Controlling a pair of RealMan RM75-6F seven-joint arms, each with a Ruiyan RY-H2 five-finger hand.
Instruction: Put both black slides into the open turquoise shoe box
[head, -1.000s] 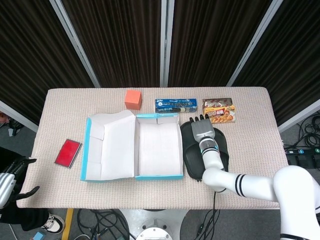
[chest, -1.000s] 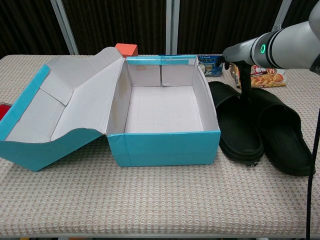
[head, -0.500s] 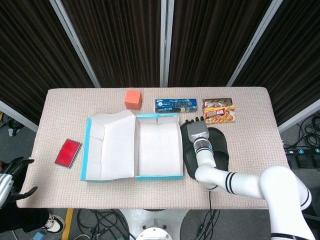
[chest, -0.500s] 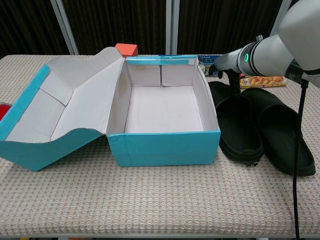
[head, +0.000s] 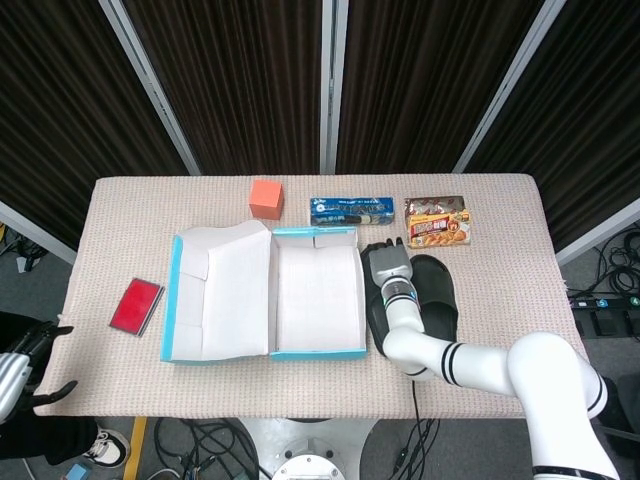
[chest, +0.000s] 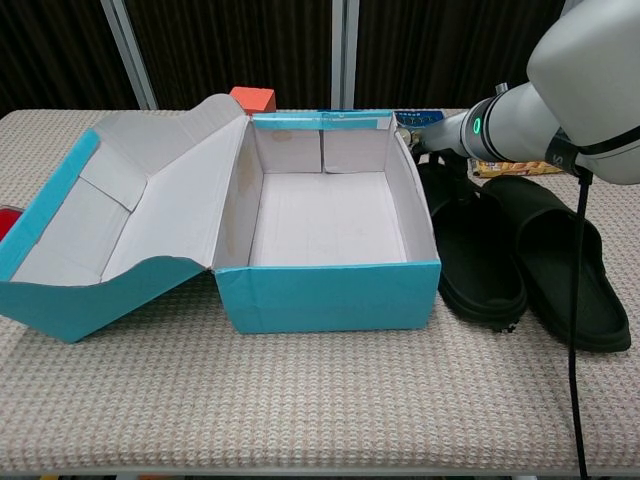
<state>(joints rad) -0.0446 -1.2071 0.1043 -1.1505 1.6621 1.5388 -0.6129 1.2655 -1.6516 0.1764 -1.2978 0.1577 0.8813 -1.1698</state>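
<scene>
Both black rubber slides (chest: 525, 257) lie side by side just right of the open turquoise cardboard shoe box (chest: 325, 240). Your right hand (head: 386, 262) is over the nearer slide's far end; grip can't tell. Left hand (head: 20, 362) open, empty, off table.

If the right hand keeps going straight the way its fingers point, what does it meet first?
Probably the blue snack packet at the table's far side. The right hand lies over the nearer black slide, fingers pointing away from the robot; depth is unclear.
</scene>
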